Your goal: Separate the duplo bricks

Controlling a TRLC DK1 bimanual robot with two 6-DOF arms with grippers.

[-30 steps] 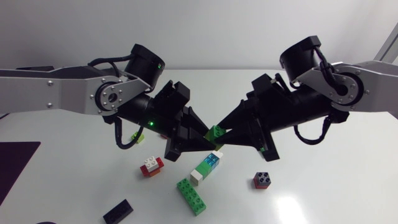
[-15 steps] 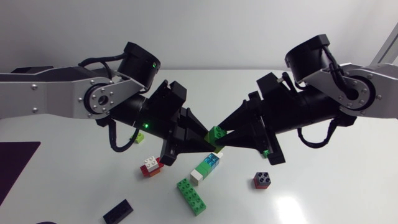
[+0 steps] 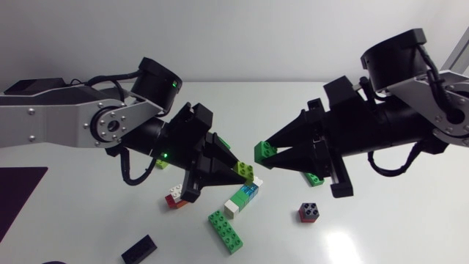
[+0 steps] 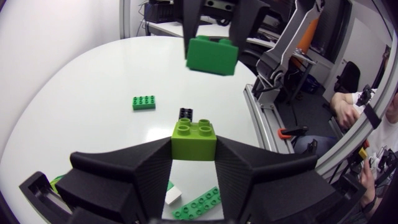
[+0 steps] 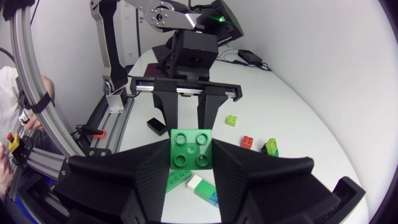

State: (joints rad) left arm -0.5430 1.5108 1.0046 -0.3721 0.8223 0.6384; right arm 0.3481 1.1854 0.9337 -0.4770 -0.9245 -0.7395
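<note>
Left claw (image 4: 194,155) clamps a lime brick (image 4: 194,140) between both fingers. Right claw (image 5: 191,163) grips a dark green brick (image 5: 191,148) the same way. The two bricks are apart but near, above the table (image 3: 410,220). Below lie a white-blue-green stack (image 3: 242,198), a long green brick (image 3: 226,230), a red-white brick (image 3: 176,196), a small dark brick (image 3: 308,212) and a black brick (image 3: 138,250).
</note>
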